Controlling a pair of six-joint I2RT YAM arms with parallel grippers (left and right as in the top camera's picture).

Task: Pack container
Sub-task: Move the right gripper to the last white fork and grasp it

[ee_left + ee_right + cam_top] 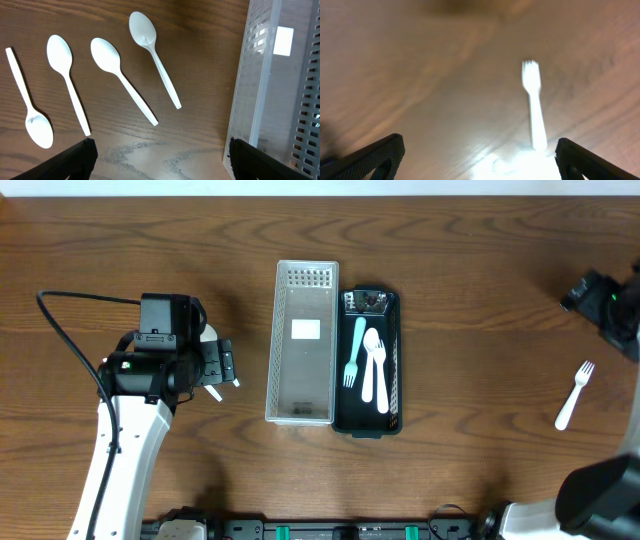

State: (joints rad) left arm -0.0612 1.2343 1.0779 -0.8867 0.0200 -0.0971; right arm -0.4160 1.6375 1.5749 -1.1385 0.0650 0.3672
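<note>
Left gripper (161,152): jaws spread wide, nothing between them, just bare wood under it. It hangs over the table (480,240), left of center. Just ahead of its fingertips in the wrist view I see four loose spoons (120,75), all white plastic, lying flat side by side, none touching. The leftmost has its bowl toward the gripper; the other three have their bowls away. To the gripper's right is the clear perforated tray (280,90), a long slotted bin with a white label on its floor and nothing else in it from overhead. Right gripper (479,150): jaws also wide apart, holding nothing; the wrist view is blurred. A white fork (535,107) lies flat on the wood ahead of it, tines away, nearer the right finger and touching neither finger. Overhead, that fork sits alone near the right edge of the table, well apart from everything else. The black container (392,330) sits mid-table, long side against the perforated tray's right side. Inside it lie a teal fork (353,352), a white spoon and a white fork, side by side. Something shiny sits at its far end; I can't tell what.
</note>
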